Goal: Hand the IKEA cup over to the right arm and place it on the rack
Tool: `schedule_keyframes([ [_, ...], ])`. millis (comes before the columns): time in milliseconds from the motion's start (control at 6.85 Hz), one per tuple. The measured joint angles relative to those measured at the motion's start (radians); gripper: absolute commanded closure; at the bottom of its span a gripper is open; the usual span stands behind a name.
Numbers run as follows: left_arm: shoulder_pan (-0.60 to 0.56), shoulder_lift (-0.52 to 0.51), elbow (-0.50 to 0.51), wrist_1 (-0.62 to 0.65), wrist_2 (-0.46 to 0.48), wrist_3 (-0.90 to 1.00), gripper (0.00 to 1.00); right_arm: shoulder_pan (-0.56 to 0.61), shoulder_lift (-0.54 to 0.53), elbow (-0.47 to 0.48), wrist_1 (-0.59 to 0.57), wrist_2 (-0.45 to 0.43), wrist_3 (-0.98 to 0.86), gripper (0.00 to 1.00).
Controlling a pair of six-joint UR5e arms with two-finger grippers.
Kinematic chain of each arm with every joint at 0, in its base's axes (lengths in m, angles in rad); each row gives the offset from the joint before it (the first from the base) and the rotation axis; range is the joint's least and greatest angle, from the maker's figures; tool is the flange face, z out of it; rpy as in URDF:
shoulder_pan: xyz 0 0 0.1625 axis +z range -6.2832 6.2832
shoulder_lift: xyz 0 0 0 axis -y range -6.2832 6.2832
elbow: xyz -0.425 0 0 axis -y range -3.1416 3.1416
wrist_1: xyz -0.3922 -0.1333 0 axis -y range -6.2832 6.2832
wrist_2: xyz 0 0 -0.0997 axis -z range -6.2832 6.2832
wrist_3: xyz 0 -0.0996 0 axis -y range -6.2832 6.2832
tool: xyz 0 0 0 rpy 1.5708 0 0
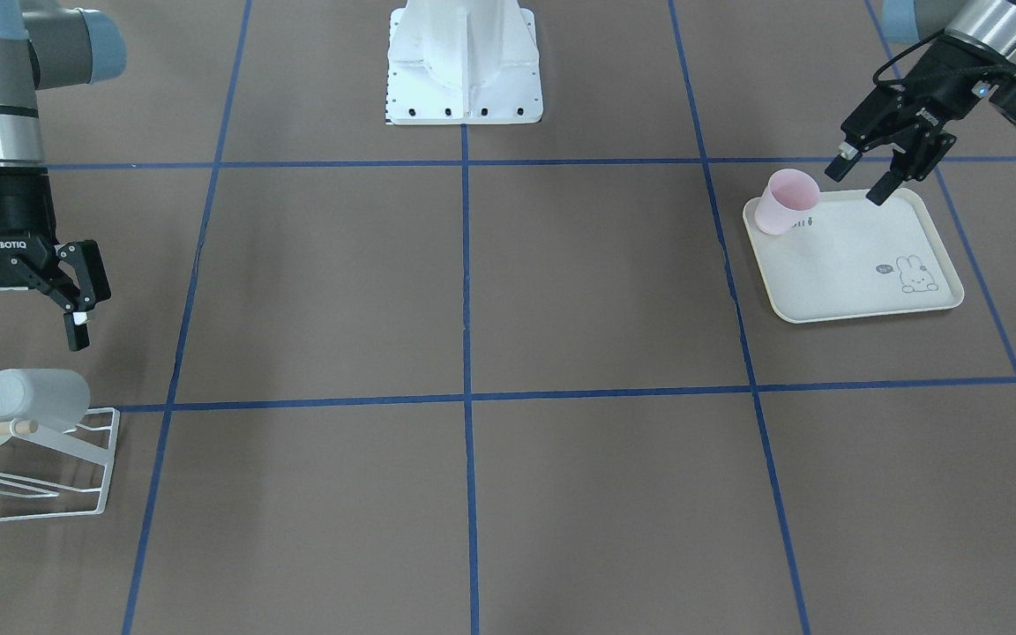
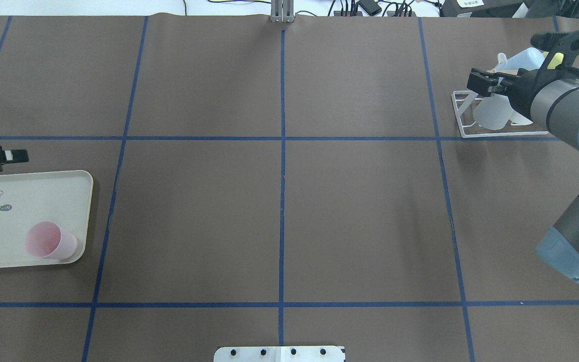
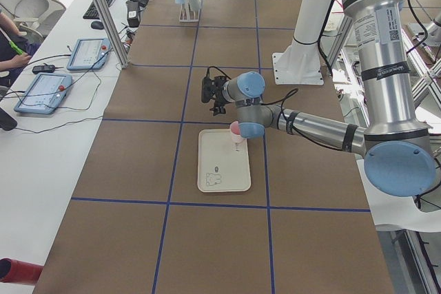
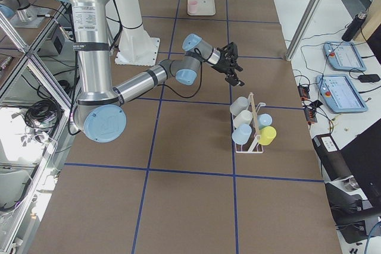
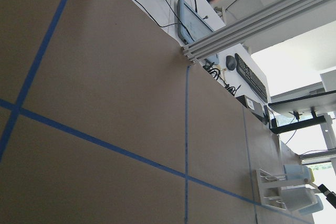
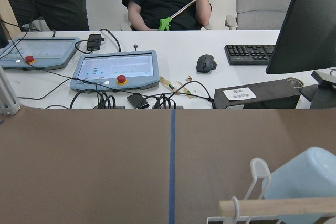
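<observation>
Now my left jaws hang wide high up and well off from the pink IKEA cup point(image 1: 786, 203) on the tray point(image 1: 852, 265), so I reckon the pick-up comes first, closing around its wall, while my right jaws wait wide by the rack point(image 1: 107, 459).

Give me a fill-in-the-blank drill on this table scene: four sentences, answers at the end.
1. The cup on the tray is ___ in colour.
2. The tray is printed with a small ___ drawing.
3. The left gripper hovers by the tray with its jaws ___.
4. The rack, near the right gripper, holds several ___.
Answers: pink; rabbit; open; cups.
</observation>
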Motion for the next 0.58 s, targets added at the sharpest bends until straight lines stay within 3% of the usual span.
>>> schedule_keyframes([
  [292, 0.001, 0.117, -0.001, 0.044, -0.01, 0.217, 0.0, 0.045, 0.005, 0.032, -0.016, 0.184, 0.007, 0.0],
  [584, 0.063, 0.133, -0.001, 0.142, -0.007, 0.317, 0.0, 0.062, 0.011, 0.036, -0.016, 0.293, 0.025, 0.0],
])
